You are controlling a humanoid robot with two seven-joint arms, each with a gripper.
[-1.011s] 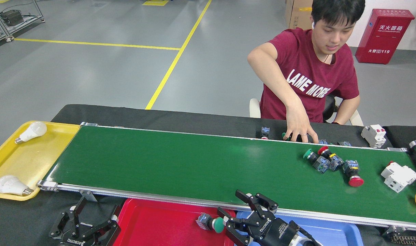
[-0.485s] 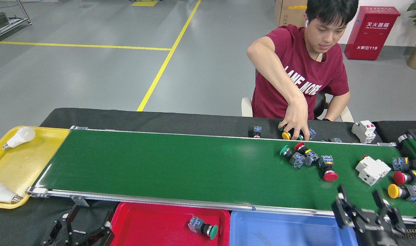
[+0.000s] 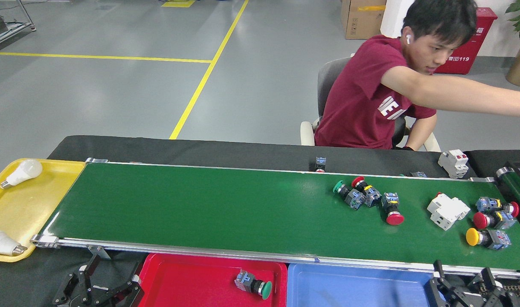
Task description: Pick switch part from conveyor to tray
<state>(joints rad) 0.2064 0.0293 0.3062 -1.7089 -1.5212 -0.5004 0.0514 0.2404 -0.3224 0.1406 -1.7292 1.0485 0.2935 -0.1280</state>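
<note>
Claws low at near edge: left claw [image 3: 98, 291] spread, empty; right claw [image 3: 464, 288] fingers apart, holding nothing. Red tray [image 3: 191, 281] holds one green-capped switch [image 3: 253, 284]. Farther, conveyor [image 3: 208, 209] carries switch cluster [image 3: 367, 199]: likely light, rigid; grip boxy body.

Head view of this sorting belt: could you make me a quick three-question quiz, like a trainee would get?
1. True or false: the red tray already holds a green-capped switch part.
2. What lies in the yellow tray? A) light bulbs B) switches C) breakers
3. Fill in: the blue tray holds ____ parts.

Key
1. True. It lies near the tray's right side.
2. A. Two white bulbs lie there, one far, one near.
3. No. More switch parts wait on the conveyor to the right, beside a white breaker.
</note>
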